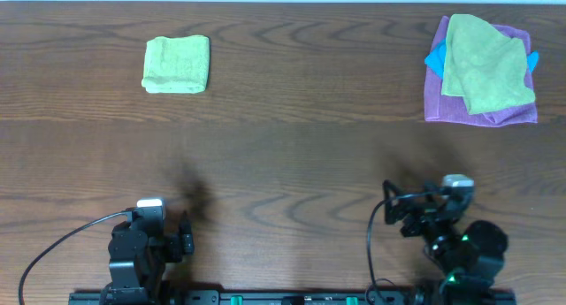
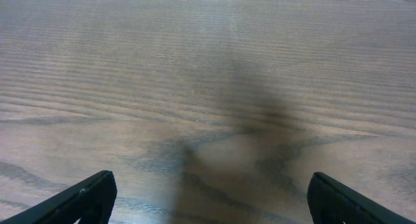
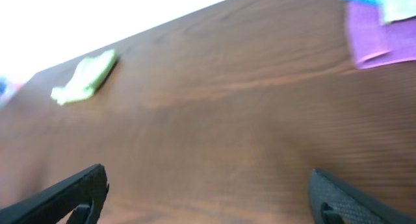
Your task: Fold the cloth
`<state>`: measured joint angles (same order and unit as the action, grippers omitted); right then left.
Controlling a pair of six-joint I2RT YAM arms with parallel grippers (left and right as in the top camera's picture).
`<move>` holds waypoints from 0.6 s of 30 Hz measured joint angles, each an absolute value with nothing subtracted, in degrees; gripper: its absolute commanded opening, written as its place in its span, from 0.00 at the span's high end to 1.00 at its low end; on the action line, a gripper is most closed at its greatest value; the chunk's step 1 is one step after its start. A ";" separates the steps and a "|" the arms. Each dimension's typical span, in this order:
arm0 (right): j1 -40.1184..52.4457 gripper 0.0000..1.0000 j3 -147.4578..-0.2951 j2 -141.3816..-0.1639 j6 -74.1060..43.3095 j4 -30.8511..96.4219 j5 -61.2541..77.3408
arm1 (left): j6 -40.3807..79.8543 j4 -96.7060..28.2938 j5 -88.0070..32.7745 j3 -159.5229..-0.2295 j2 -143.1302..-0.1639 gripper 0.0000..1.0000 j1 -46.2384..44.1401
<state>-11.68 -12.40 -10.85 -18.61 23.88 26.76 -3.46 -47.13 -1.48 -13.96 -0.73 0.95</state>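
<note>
A folded light-green cloth (image 1: 176, 64) lies at the far left of the wooden table; it also shows in the right wrist view (image 3: 84, 76). At the far right a green cloth (image 1: 485, 61) lies loosely on a purple cloth (image 1: 480, 111), with a blue cloth (image 1: 434, 59) peeking out beneath. The purple cloth also shows in the right wrist view (image 3: 374, 37). My left gripper (image 2: 209, 197) is open and empty over bare wood near the front edge. My right gripper (image 3: 207, 193) is open and empty, also near the front, well away from all cloths.
The wooden table (image 1: 292, 155) stretches between the two cloth groups. Both arm bases (image 1: 141, 252) sit at the front edge, with a black cable (image 1: 53, 247) running off at the left.
</note>
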 measured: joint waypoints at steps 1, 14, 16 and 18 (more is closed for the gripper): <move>-13.34 0.01 -14.39 -12.84 -19.14 24.10 26.57 | -3.46 -47.16 -1.48 -13.96 -0.73 0.05 0.95; -26.13 0.10 -55.88 -67.37 -29.17 29.82 18.92 | -3.46 -47.05 -1.48 -13.87 -0.56 0.05 0.95; -26.13 0.10 -62.63 -77.08 -31.51 31.33 18.96 | -3.46 -47.07 -1.48 -13.87 -0.58 0.05 0.95; -26.13 0.10 -68.73 -86.04 -33.23 33.36 19.55 | -3.46 -47.05 -1.48 -13.85 -0.58 0.05 0.95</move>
<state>-26.13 -68.73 -86.04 -33.23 33.36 19.55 -3.46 -47.05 -1.48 -13.85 -0.58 0.95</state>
